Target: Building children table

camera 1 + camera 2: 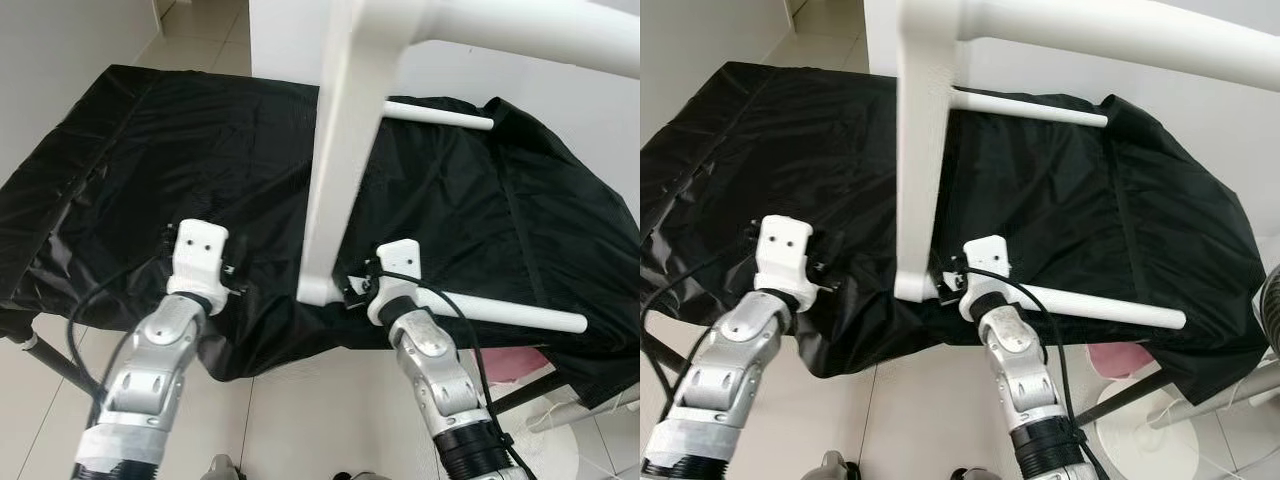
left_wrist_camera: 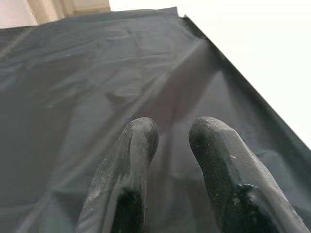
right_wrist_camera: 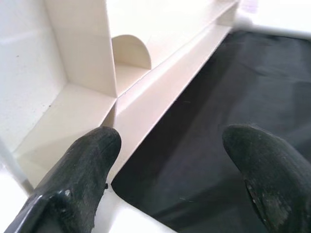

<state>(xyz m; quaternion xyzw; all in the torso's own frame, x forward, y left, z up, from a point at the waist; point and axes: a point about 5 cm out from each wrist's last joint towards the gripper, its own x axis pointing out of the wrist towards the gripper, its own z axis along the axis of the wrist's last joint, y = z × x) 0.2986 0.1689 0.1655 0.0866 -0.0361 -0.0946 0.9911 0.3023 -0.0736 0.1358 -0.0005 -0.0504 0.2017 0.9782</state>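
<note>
A white children's table stands tipped on its edge on the black cloth. One white leg sticks out low to the right, another leg lies farther back, and a third runs across the top. My right gripper is open at the table's lower corner, one finger against the white underside ribs and the other over the cloth. My left gripper hovers just above the cloth to the left of the table, its fingers a narrow gap apart with nothing between them.
The cloth covers a low stand with black legs and ends just in front of me over the tiled floor. A pink object and a white round base lie under the right side. A white wall stands behind.
</note>
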